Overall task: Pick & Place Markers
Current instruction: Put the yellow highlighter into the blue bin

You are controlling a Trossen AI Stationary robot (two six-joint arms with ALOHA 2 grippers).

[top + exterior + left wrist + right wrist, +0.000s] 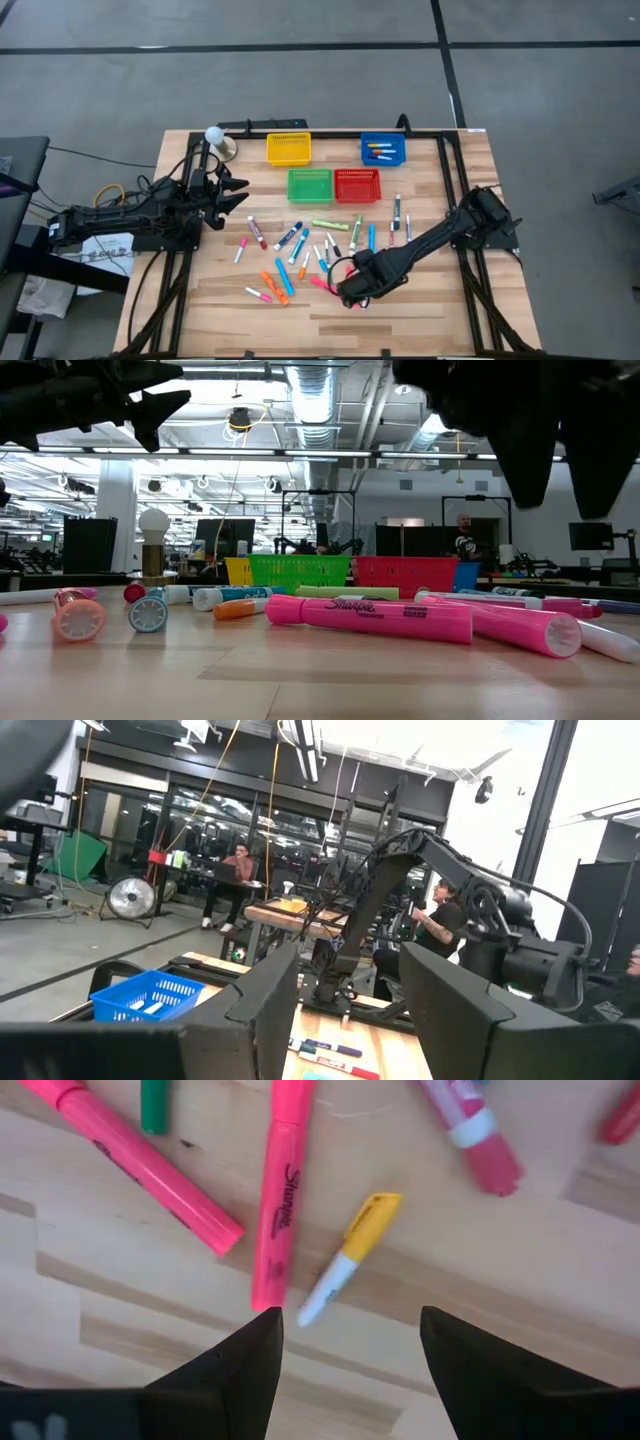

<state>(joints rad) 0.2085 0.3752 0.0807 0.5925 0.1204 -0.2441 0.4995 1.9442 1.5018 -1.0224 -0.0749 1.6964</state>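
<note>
Several markers [300, 245] in pink, orange, blue, green and white lie flat and scattered over the middle of the wooden table. My right gripper [352, 293] points down over the near end of the scatter, open and holding nothing. In the right wrist view a small yellow-and-white marker [350, 1258] lies on the wood just ahead of the gap between the fingers. A pink Sharpie marker [278, 1200] lies beside it. In the low view the fingers [525, 470] hang above the pink markers [385, 618], clear of them. My left gripper [238, 192] waits open above the table's left side.
At the far side stand a yellow basket [288, 148], a blue basket [384, 149] with a few markers inside, a green basket [310, 184] and a red basket [357, 184]. A small white bulb-shaped object [214, 135] stands at the far left. A dark frame rims the table.
</note>
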